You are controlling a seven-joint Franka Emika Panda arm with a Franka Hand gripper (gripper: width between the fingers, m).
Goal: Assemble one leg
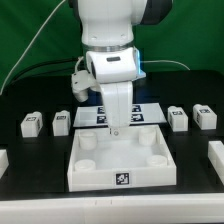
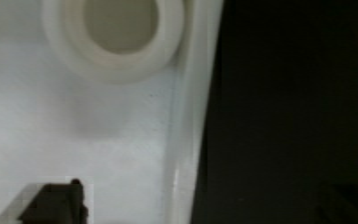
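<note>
Well, far left edge: a white part [image 1: 4, 160] lies on the black desk [image 1: 30, 150], cut off by the frame; I cannot tell what it is.
Left pair: one leg [image 1: 31, 124] lies on the desk, and a second leg [image 1: 61, 122] lies just beside it toward the middle. Each shows a black-and-white tag to the camera, and both are well apart from the fingers.
Tray: the white square tray [image 1: 80, 178] sits in the middle foreground with round sockets in its corners and a tag [image 1: 122, 180] on its front wall.
Arm: the white arm [image 1: 110, 40] comes straight down over the back of the tray.
Fingers: the fingers [image 1: 113, 127] hang low by the tray's back rim. In the wrist view the two dark fingers [image 2: 55, 205] stand wide apart, with nothing gripped between them.
Socket: the wrist view shows one round socket [image 2: 119, 35] in the white tray surface, close to the tray's edge, with black desk beyond that edge.
Marker board: the marker board [image 1: 152, 110] lies flat behind the tray, partly hidden by the arm.
Right pair: a third leg [image 1: 177, 117] and a fourth leg [image 1: 205, 116] lie side by side on the desk, tags facing the camera, untouched.
Far right edge: another white part [image 1: 215, 155] is cut off by the frame.
</note>
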